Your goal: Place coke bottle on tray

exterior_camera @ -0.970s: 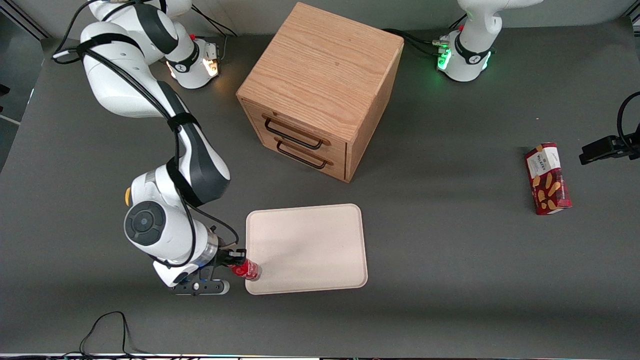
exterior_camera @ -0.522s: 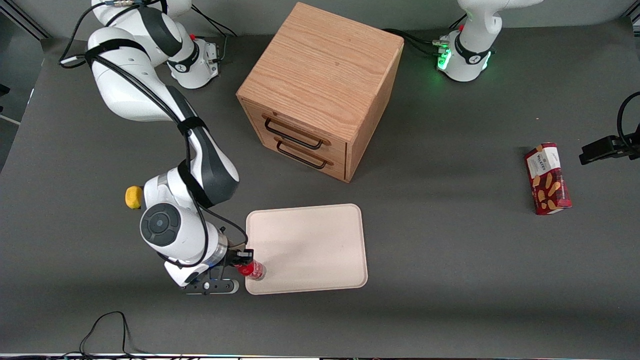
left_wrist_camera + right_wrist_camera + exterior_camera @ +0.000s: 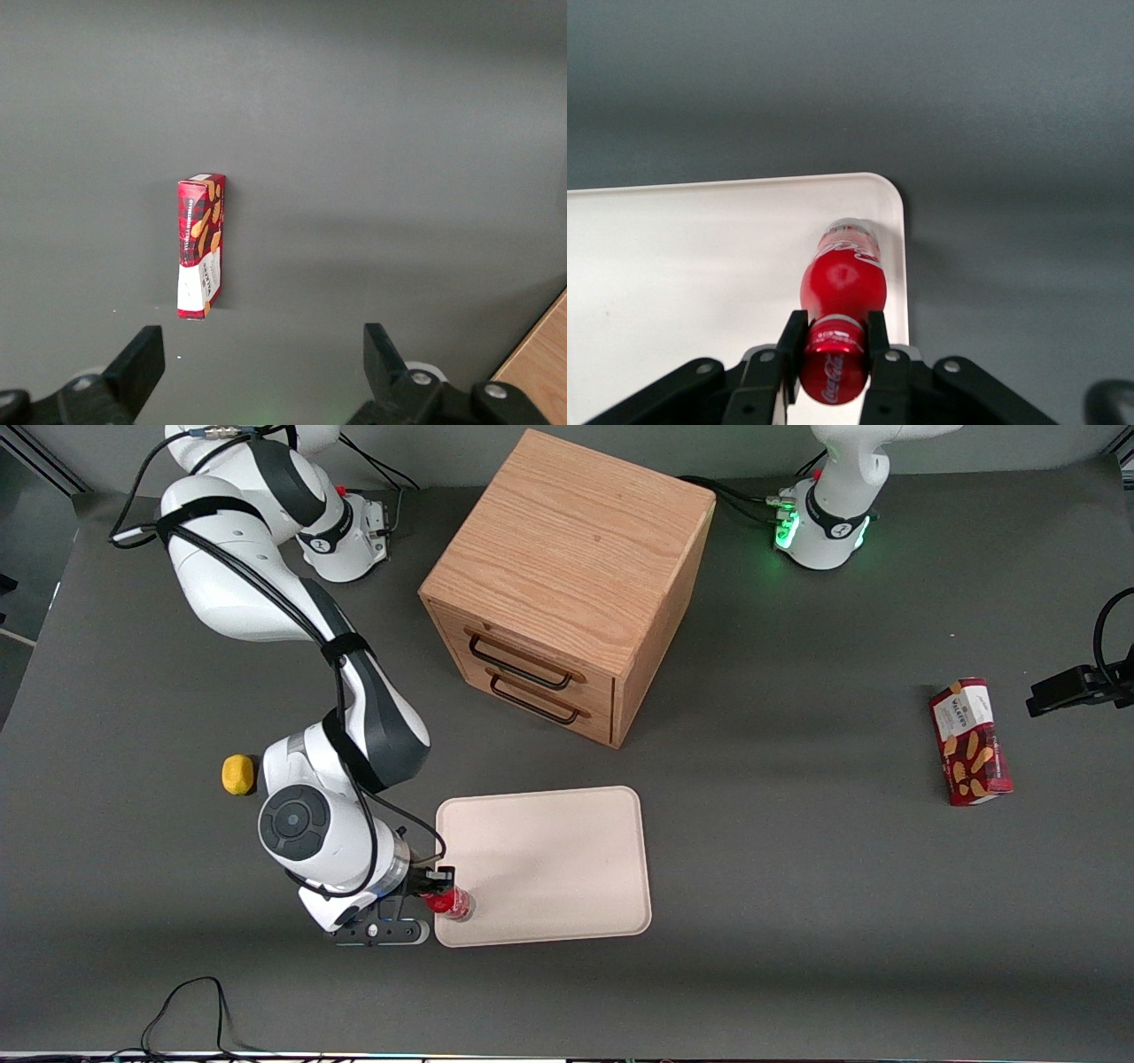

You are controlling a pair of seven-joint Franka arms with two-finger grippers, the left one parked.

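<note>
My right gripper (image 3: 436,887) is shut on the coke bottle (image 3: 452,903), a small red bottle with white script and a clear base. It holds the bottle by its neck, over the corner of the cream tray (image 3: 567,841) that is nearest the front camera at the working arm's end. In the right wrist view the gripper (image 3: 835,335) has both black fingers (image 3: 792,341) pressed on the bottle (image 3: 842,283), whose clear base is over the tray (image 3: 682,266) near its rounded corner. I cannot tell whether the base touches the tray.
A wooden drawer cabinet (image 3: 567,584) stands farther from the front camera than the tray. A yellow lemon (image 3: 236,774) lies beside my right arm. A red biscuit box (image 3: 970,741) lies toward the parked arm's end, also in the left wrist view (image 3: 202,245).
My right arm has carried the bottle only slightly sideways, still over the tray's corner. The lemon, hidden by the arm before, now shows fully.
</note>
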